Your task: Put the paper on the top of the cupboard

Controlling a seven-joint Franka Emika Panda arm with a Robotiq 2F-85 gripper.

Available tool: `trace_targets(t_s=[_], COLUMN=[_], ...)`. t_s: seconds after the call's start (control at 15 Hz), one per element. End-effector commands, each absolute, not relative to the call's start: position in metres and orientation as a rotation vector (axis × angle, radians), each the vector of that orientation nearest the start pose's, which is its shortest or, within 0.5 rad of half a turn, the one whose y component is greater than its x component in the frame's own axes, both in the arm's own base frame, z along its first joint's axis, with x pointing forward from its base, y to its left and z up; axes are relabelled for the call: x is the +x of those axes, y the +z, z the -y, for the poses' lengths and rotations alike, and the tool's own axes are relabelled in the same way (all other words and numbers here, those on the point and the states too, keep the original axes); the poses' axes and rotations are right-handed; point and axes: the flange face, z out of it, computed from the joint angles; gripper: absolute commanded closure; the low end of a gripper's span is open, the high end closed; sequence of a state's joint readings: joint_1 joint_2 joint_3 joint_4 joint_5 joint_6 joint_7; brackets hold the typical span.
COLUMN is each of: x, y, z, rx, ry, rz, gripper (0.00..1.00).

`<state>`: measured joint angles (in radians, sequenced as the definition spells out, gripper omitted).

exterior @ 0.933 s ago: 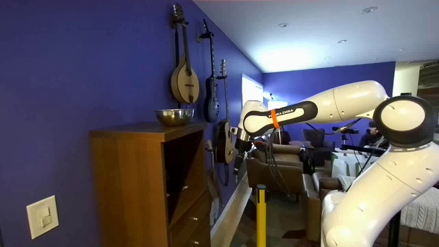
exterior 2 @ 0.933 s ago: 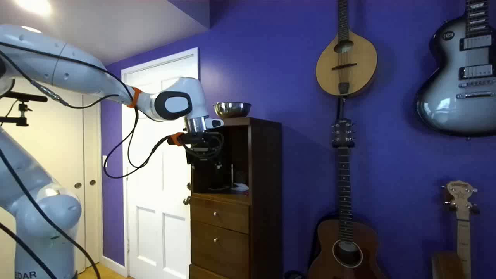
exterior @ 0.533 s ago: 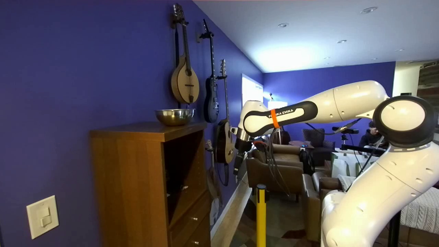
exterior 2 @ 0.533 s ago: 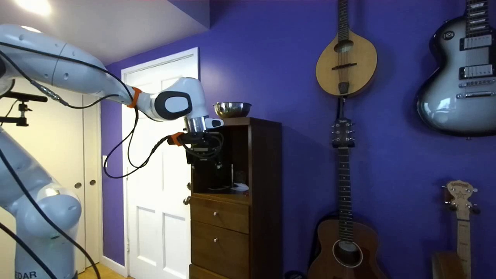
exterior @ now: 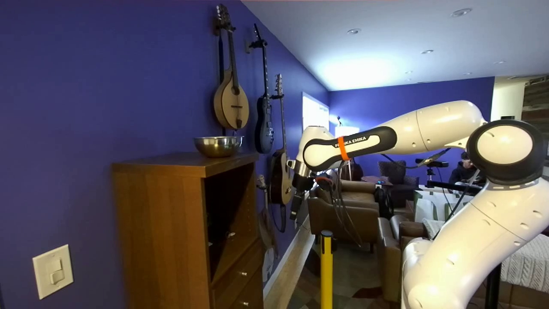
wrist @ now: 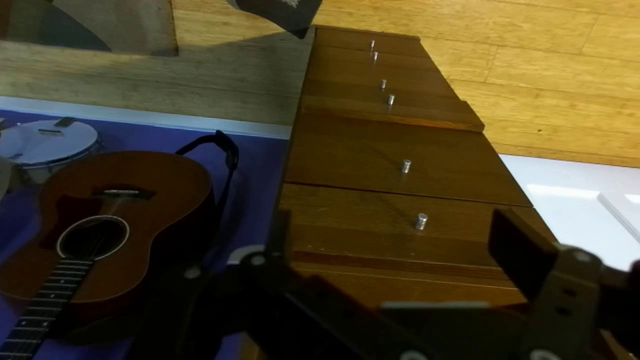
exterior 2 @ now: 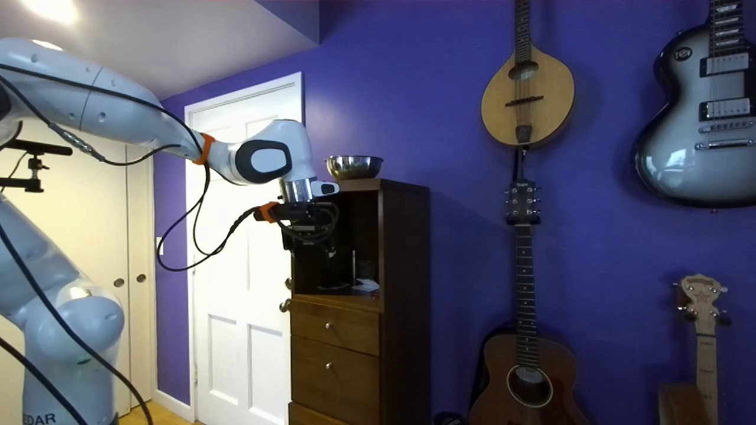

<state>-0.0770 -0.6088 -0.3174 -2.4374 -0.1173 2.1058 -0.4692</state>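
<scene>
The paper is a small white sheet lying in the open compartment of the brown wooden cupboard. In an exterior view only a small pale spot shows inside the cupboard, and I cannot tell if it is the paper. My gripper points down in front of the cupboard, apart from it. In the wrist view my gripper has its fingers wide apart with nothing between them. Drawer fronts with metal knobs show beyond the fingers. The paper does not show in the wrist view.
A metal bowl stands on the cupboard top, also seen in an exterior view. Several guitars hang on the purple wall, one acoustic beside the cupboard. A yellow post stands on the floor. A white door is behind the cupboard.
My gripper has shifted very slightly to the left in both exterior views. The paper, the bowl and the cupboard have not moved.
</scene>
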Motion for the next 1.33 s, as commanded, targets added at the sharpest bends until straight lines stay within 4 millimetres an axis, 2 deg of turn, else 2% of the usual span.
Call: trace_targets(t_s=[0.0,0.2,0.4,0.6,0.8,0.87,0.93,1.13,1.27], x=[0.377,0.394,0.42,0.434,0.443,0.448,0.438,0.443,0.45], y=[0.515,0.506,0.491,0.474,0.449,0.439,0.453,0.436,0.431], z=[0.116,0.062,0.032,0.028,0.037,0.038,0.034,0.038,0.032], rx=[-3.1,-3.1,-3.128,-3.13,-3.145,-3.15,-3.134,-3.143,-3.047], ry=[-0.437,-0.577,-0.688,-0.694,-0.687,-0.627,-0.648,-0.603,-0.758], rz=[0.208,0.157,0.129,0.113,0.089,0.083,0.115,0.105,0.039], gripper=[0.0,0.0,0.0,0.0,0.0,0.0,0.0,0.0,0.0])
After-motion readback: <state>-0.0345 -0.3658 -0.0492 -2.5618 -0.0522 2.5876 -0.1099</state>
